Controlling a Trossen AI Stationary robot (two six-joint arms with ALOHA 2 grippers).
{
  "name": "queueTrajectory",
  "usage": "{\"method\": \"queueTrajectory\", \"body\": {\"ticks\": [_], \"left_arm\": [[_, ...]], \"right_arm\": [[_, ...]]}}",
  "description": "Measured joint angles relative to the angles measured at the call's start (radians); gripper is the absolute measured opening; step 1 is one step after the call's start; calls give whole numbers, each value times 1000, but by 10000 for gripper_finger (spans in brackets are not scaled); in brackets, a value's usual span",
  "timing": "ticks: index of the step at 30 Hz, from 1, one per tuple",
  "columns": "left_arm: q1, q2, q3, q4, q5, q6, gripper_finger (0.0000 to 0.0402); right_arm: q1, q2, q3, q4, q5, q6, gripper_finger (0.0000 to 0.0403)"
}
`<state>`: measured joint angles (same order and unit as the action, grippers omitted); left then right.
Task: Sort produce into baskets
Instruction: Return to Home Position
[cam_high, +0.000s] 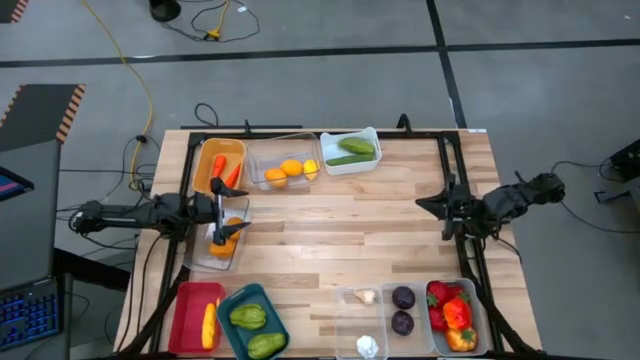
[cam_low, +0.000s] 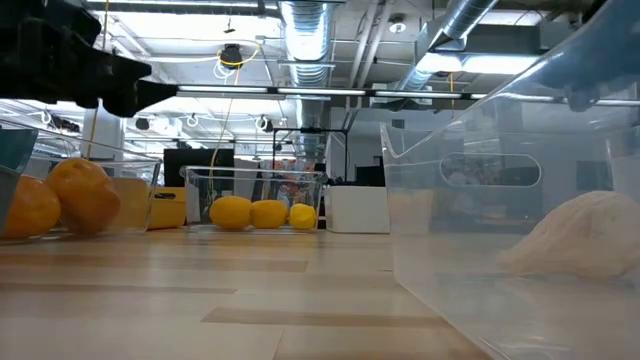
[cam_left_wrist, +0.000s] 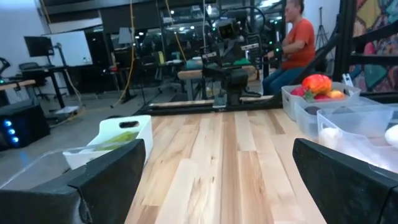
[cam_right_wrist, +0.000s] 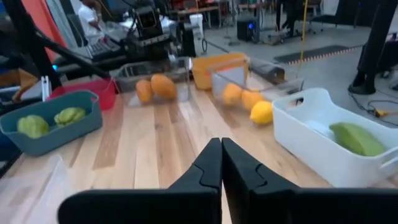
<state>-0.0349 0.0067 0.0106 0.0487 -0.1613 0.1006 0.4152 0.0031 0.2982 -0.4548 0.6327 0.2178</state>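
My left gripper (cam_high: 226, 216) is open and empty, just above the clear bin (cam_high: 205, 252) of orange fruits (cam_high: 226, 236) at the table's left edge. Its two fingers stand wide apart in the left wrist view (cam_left_wrist: 217, 180). My right gripper (cam_high: 424, 205) is shut and empty above bare table at the right. It also shows in its own wrist view (cam_right_wrist: 221, 163). Produce lies in bins. Carrots are in the orange bin (cam_high: 203, 160), yellow and orange fruits (cam_high: 291, 169) in a clear bin, and green vegetables (cam_high: 355, 148) in the white bin.
Along the near edge stand a red bin (cam_high: 185, 318), a teal bin (cam_high: 238, 298) with green produce, and clear bins holding garlic (cam_high: 367, 297), dark purple fruits (cam_high: 403, 309) and red peppers (cam_high: 450, 312). The table's middle is bare wood (cam_high: 340, 230). A person (cam_left_wrist: 298, 37) sits beyond the table.
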Motion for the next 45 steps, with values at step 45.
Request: {"method": "queueTrajectory", "body": {"ticks": [45], "left_arm": [[30,-1,-2,-8,63,32,396]], "right_arm": [[-338,0,-282,506,-405,-280,33]]}}
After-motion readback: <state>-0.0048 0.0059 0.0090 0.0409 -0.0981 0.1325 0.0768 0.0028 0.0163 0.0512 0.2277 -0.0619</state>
